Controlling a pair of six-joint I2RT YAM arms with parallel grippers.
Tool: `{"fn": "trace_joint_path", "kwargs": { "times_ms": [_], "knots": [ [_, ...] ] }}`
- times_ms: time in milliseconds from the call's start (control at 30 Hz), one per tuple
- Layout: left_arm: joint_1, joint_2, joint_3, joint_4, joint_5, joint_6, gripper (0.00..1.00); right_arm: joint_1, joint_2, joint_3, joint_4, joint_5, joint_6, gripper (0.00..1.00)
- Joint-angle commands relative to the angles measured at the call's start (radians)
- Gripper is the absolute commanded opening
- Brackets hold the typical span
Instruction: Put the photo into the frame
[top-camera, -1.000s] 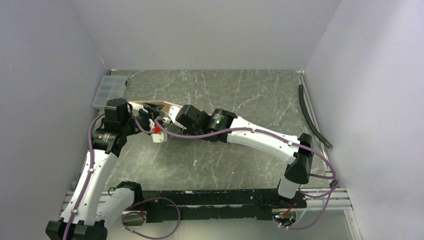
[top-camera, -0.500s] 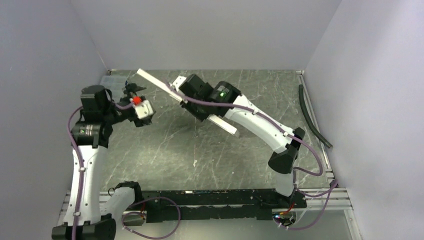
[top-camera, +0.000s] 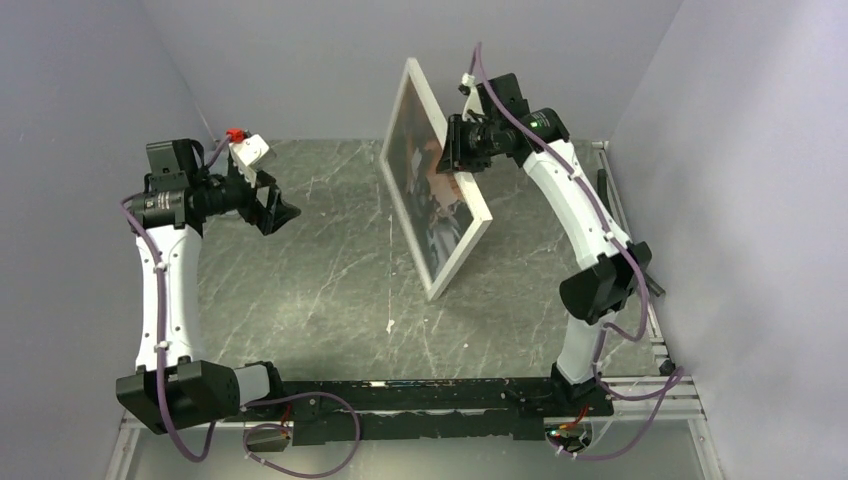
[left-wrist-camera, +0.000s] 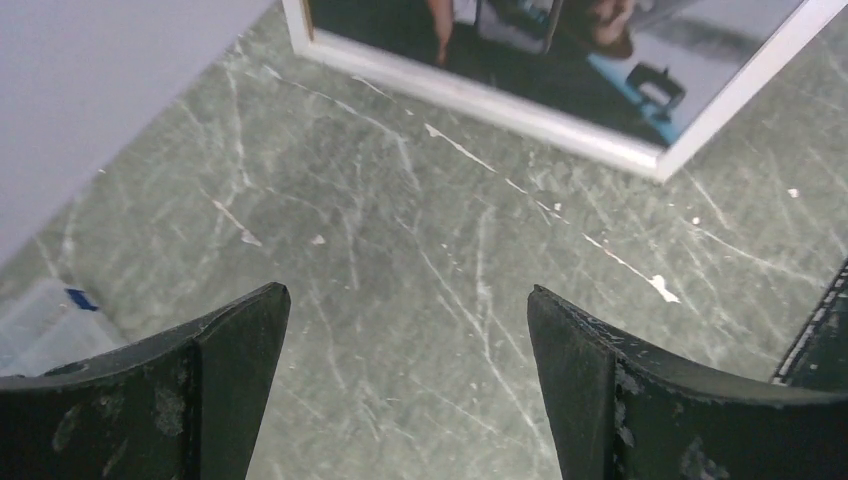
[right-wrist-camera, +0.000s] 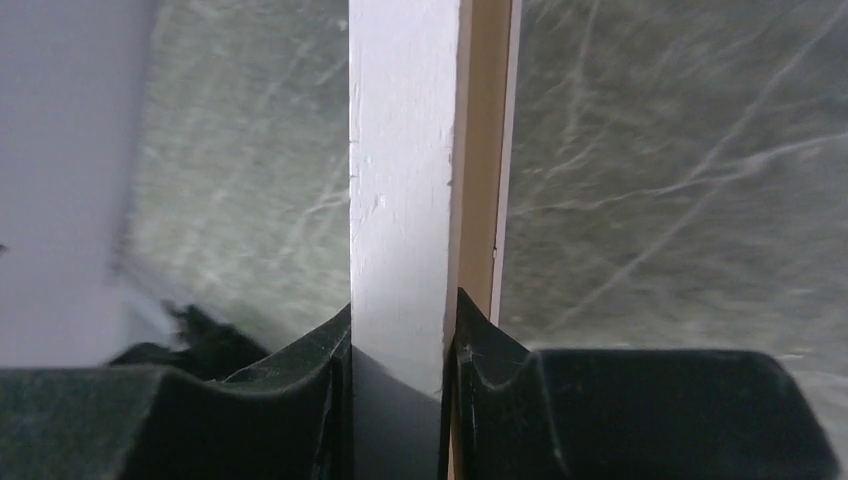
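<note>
Frame (top-camera: 427, 205) upright, right jaws clamping its rim, left jaws spread empty, green marbled tabletop (top-camera: 330, 262), pale walls (top-camera: 330, 60), perhaps lilac

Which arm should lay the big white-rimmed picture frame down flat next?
Right, most likely. The right claw is clamped on the edge of the large white-rimmed rectangular picture frame, held up on edge. The left claw is open, empty and well apart from it.
</note>
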Motion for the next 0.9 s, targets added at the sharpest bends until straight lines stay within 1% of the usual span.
{"fn": "trace_joint_path", "kwargs": {
  "times_ms": [0,33,133,233,300,400,500,567,667,767,833,867],
  "knots": [
    [0.002,-0.041,-0.051,0.062,0.059,-0.158,0.94,-0.073,0.058,-0.106,0.188,-0.405,0.296,0.04],
    [0.002,-0.045,-0.067,0.076,0.063,-0.167,0.94,-0.098,0.053,-0.134,0.214,-0.435,0.320,0.04],
    [0.002,-0.061,-0.111,0.104,0.070,-0.175,0.94,-0.144,0.036,-0.193,0.266,-0.463,0.358,0.04],
    [0.001,-0.058,-0.133,0.093,0.075,-0.171,0.94,-0.155,0.014,-0.251,0.287,-0.459,0.350,0.04],
    [0.001,-0.042,-0.140,0.077,0.070,-0.160,0.94,-0.158,-0.013,-0.322,0.321,-0.453,0.344,0.04],
    [0.002,-0.014,-0.150,0.053,0.048,-0.140,0.94,-0.162,-0.091,-0.520,0.432,-0.425,0.347,0.04],
    [0.003,0.011,-0.163,0.025,0.033,-0.110,0.94,-0.168,-0.173,-0.734,0.621,-0.429,0.367,0.04],
    [0.003,0.025,-0.167,0.000,0.025,-0.089,0.94,-0.171,-0.205,-0.852,0.700,-0.438,0.372,0.04],
    [0.003,0.047,-0.165,-0.036,0.017,-0.061,0.94,-0.171,-0.238,-0.990,0.793,-0.453,0.367,0.04],
    [0.003,0.054,-0.180,-0.025,-0.009,-0.083,0.94,-0.172,-0.281,-1.128,0.884,-0.455,0.359,0.04],
    [0.003,0.051,-0.196,-0.015,-0.015,-0.103,0.94,-0.173,-0.305,-1.203,0.923,-0.429,0.349,0.07],
    [0.003,0.050,-0.203,-0.009,-0.016,-0.112,0.94,-0.172,-0.314,-1.233,0.932,-0.406,0.342,0.11]
  ]
}}
